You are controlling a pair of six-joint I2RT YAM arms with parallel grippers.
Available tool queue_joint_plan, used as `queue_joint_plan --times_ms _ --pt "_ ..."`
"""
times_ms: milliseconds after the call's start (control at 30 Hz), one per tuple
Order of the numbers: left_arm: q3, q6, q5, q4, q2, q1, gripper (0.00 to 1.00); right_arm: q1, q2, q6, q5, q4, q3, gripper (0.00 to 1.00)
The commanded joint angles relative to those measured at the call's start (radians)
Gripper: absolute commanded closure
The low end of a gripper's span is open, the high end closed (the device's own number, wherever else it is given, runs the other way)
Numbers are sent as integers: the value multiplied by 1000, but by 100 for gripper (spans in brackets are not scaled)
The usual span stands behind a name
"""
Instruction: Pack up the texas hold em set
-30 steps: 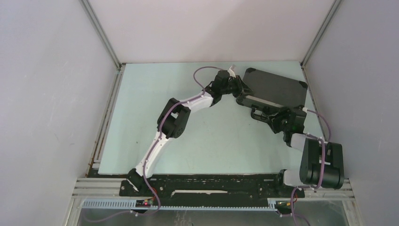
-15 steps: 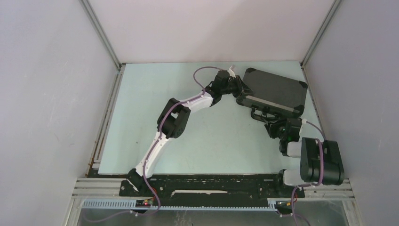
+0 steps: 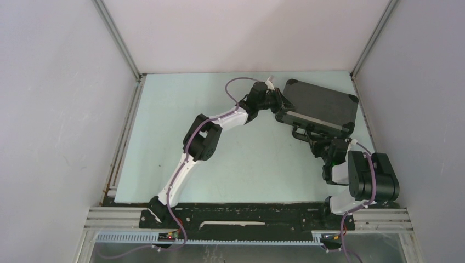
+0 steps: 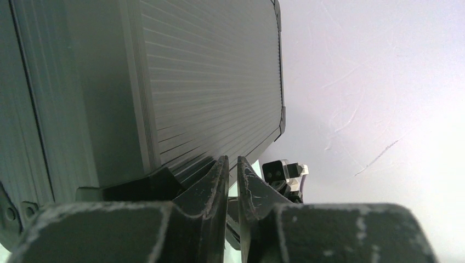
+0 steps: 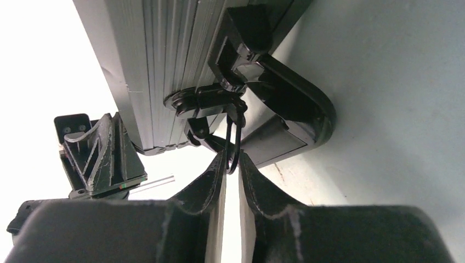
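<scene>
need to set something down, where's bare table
Bare table left of the left arm; another patch between it and the right arm, nearer than the briefcase. Crowded at the far right around the briefcase.

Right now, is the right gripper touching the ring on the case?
Touching. The right wrist view shows the ring hanging between the right gripper tips, both fingers against its sides with no gap.

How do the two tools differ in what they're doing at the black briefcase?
The left tool sits at the briefcase's left end, while the right tool is at the handle on its near side. The left tool has nothing between its fingers; the right tool has a thin black loop between its own. Both are nearly shut, right by the closed briefcase.
</scene>
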Motion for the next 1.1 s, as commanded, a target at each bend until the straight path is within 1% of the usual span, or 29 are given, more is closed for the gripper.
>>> queue_joint_plan --times_ms 0,133,200,267,300,467,667,800,867,967,1067 --pt "-57 57 -54 -96 -32 31 83 3 13 11 36 86 17 79" --pt "-59 60 -52 -102 -33 37 82 2 33 3 22 91 43 80" --pt "-61 60 -48 -105 -34 40 83 2 47 7 25 104 47 84" --pt "-66 62 -47 -106 -37 44 83 0 56 9 20 127 54 97" --pt "-70 64 -49 -107 -40 45 83 -2 54 11 18 136 53 100" --pt "-55 65 -51 -116 -28 40 83 -6 -30 11 30 121 54 100" --pt "-56 68 -55 -124 -28 40 83 -2 -175 31 107 -55 87 100" --pt "-55 65 -55 -123 -28 40 83 4 -210 42 137 -155 137 100" --pt "-56 66 -54 -122 -28 40 83 6 -197 62 138 -142 154 100" --pt "-55 67 -53 -122 -28 40 84 9 -179 98 138 -104 176 97" --pt "-55 69 -53 -122 -29 40 84 26 -184 103 176 -99 199 92"
